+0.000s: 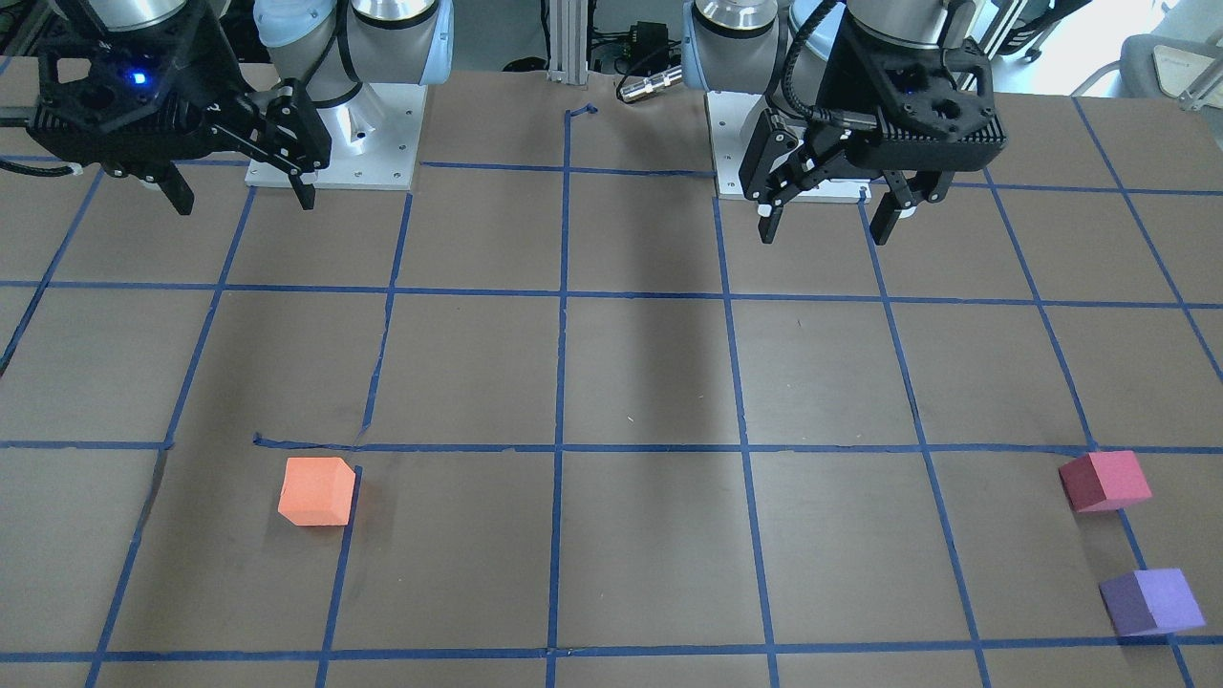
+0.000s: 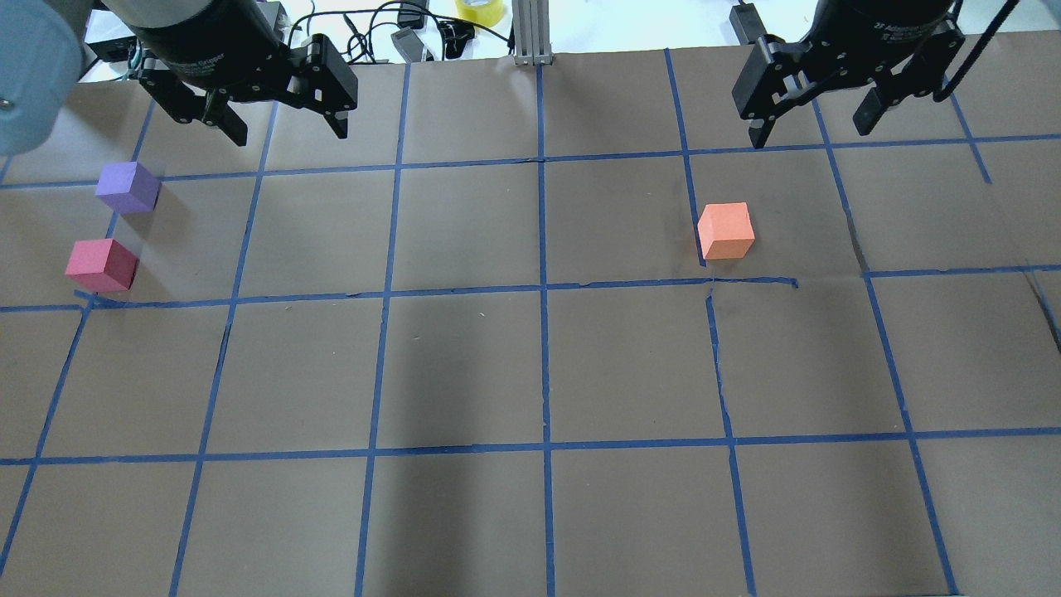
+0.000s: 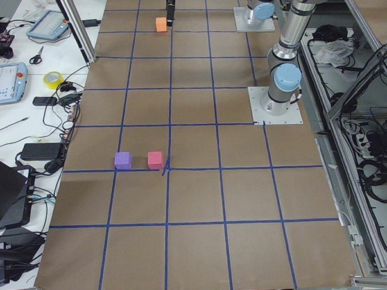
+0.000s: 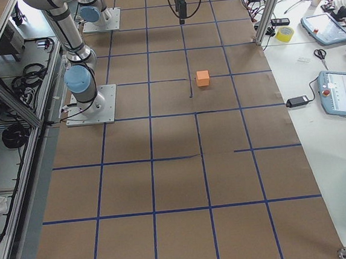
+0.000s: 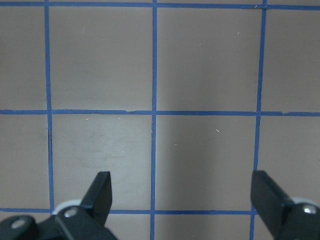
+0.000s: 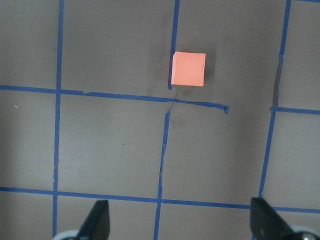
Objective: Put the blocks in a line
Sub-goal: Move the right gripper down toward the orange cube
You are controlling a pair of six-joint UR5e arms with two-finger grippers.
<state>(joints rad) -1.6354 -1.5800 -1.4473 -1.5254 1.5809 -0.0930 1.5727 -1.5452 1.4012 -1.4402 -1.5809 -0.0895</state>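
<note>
The three blocks sit on the table (image 2: 464,373), and they do not make a line yet. The purple block (image 2: 127,188) and the pinkish red block (image 2: 101,265) are near each other on the robot's left side, with a small gap between them. The purple one is farther from the robot. The orange block (image 2: 725,232) is all alone on the right side, well apart from the other two. It sits next to a strip of blue tape (image 2: 543,290).

The right gripper (image 2: 811,124) hangs high over the table with its fingers spread wide and nothing in them. The left gripper (image 2: 290,124) is up high too, fingers wide apart and bare.

The orange block is much nearer the right arm. In the right wrist view it lies straight out in front, about halfway between the two fingers. It is a cube, so it has no long side, and its edges look about lined up with the fingers. I think the right arm should go forward and down to get it. I see nothing in the way.

The left wrist view shows only table and tape, because its two blocks lie off to the side
</note>
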